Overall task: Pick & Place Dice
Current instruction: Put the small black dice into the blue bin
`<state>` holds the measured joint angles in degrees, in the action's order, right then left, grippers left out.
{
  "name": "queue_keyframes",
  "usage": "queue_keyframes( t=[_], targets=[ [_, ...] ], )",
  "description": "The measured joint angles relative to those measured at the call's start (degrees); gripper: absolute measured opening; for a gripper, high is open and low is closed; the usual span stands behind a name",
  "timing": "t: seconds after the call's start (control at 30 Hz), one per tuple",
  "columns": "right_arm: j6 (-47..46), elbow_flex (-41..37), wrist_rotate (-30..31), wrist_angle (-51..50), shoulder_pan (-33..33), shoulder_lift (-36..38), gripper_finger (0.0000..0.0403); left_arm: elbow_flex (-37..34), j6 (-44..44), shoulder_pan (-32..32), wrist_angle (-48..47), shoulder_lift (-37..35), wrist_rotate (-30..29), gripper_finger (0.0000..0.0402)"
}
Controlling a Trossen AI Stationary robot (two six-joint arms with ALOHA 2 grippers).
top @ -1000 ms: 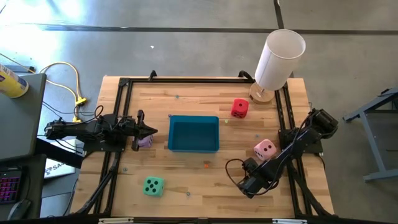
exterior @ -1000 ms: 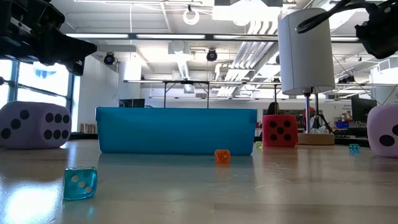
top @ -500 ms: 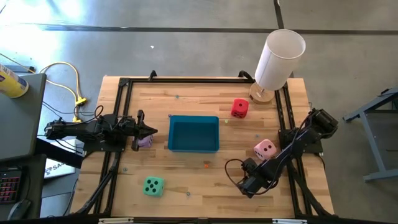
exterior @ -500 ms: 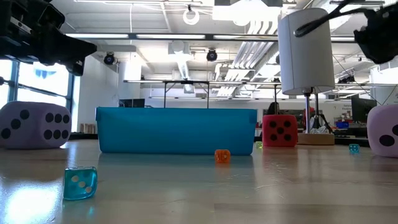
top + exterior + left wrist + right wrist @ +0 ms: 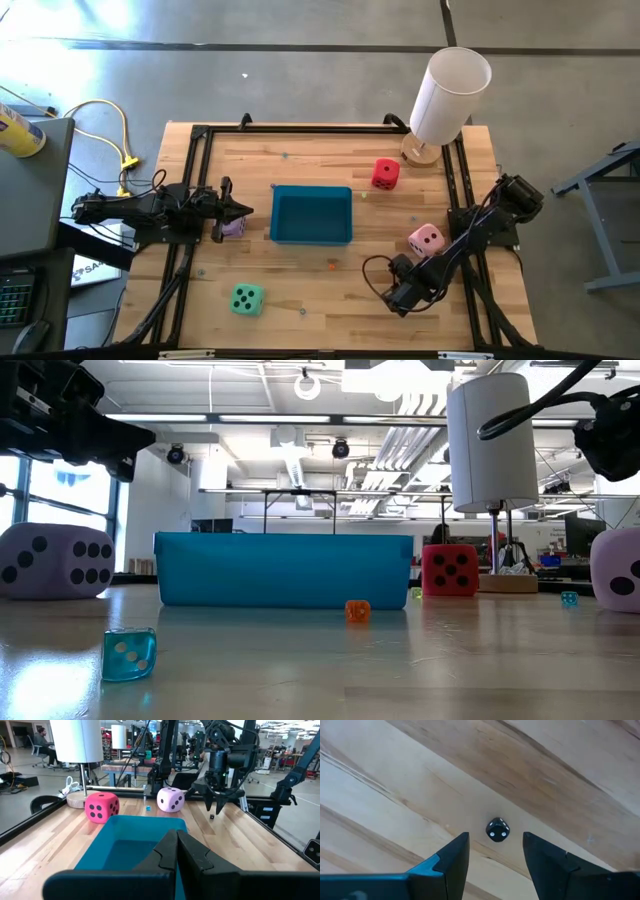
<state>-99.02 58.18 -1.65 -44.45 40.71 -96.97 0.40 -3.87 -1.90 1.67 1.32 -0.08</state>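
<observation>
Directly beneath the half-open, empty right pincer (image 5: 495, 851), lowered slightly over the last second: small black die (image 5: 497, 829) on tabletop (image 5: 555, 765), grasp pending.

A tray (image 5: 311, 216) is sitting mid-table, one die (image 5: 232, 226) lying just left of it. Two dice (image 5: 385, 174) (image 5: 426, 240) are lying to its right; a fourth (image 5: 246, 299) is resting nearer the front-left edge.
</observation>
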Motion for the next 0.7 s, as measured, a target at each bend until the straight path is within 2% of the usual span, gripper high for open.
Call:
queue_keyframes(
  t=[0.43,0.7],
  targets=[
    [0.04,-0.15,0.10,0.28,-0.01,-0.02,0.0176,0.00,0.00,0.00,-0.42,0.01,0.00,0.0001],
    [-1.62,-3.38,-1.02,4.17,0.00,-0.07,0.0176,0.00,0.00,0.01,-0.42,0.00,0.00,0.0001]
  ],
)
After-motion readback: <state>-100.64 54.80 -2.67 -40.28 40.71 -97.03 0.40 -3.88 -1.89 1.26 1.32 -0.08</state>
